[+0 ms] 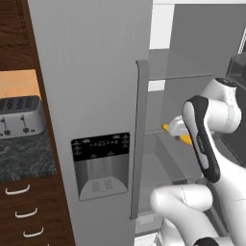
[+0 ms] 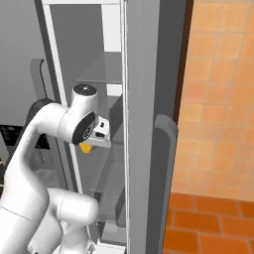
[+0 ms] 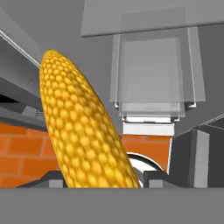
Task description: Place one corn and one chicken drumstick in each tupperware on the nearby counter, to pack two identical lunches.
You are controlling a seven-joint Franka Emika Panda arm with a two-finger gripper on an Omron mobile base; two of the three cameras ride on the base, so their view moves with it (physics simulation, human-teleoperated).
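1. The corn (image 3: 83,127), a plain yellow-orange cob, is rising between the two fingertips of the gripper (image 3: 98,177), its long axis running away from the hand and leaning toward the upper left of the hand view.
2. The fingers are sitting closed against the cob's lower end on both sides, so the gripper is gripping the corn.
3. In the left base view a yellow bit of the cob (image 1: 169,129) is showing beside the wrist, inside the open fridge (image 1: 96,96) above a glass shelf (image 1: 168,168).
4. The counter (image 1: 24,153), carrying a silver toaster (image 1: 21,117), is lying well apart to the left, past the fridge door; I judge the cob must clear the shelves first.
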